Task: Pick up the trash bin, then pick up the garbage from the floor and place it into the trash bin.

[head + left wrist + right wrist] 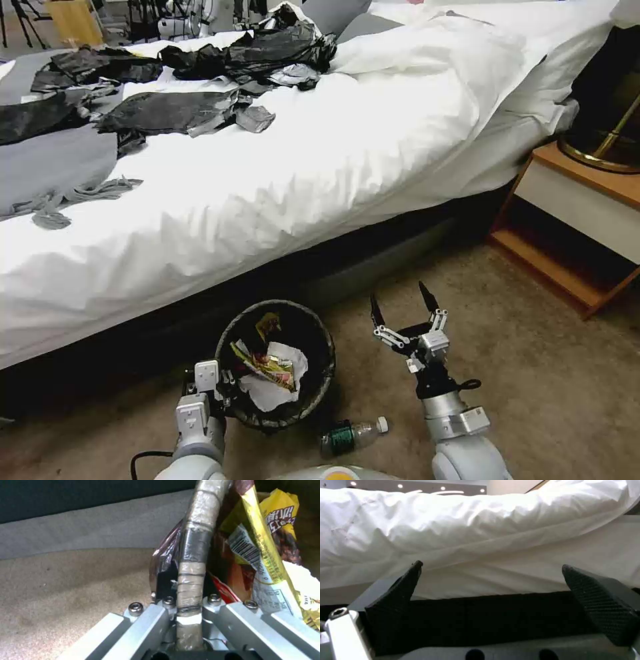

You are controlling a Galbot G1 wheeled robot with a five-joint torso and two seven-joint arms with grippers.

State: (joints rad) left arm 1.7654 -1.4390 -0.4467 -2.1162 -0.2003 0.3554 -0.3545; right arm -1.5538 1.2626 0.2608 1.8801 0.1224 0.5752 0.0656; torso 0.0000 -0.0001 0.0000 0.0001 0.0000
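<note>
One piece of garbage looks left to go, as far as I can tell: the clear bottle [353,435] with the green label and white cap lies on its side on the carpet [533,373], just beside the trash bin [230,347] on the side away from the bed [320,173]. So I'd call the job mostly done. The bin is already gripped: the left gripper [223,393] has its fingers pinched on the near rim, one inside and one outside, and in the left wrist view the rim [195,555] runs straight up between them with tan and grey tape wrapped around it, shiny and crinkled. Inside the bin sit a glossy yellow snack wrapper [263,542] with a barcode, a bit of red wrapper [221,590] and a crumpled white tissue wad [273,390]. The right gripper [403,303] hovers beside the bin, on the side toward the wooden nightstand [567,200], with its fingers spread wide and nothing between them. Their black pads [603,600] have a fine diamond-knurled grip texture. The carpet is short tan pile, and the bed behind the bin is rumpled white linen with floppy black and grey clothes [200,87] thrown on top, which aren't part of the cleanup. That bottle is smooth, round and thin plastic, so I reckon it could roll or squash when grabbed.
</note>
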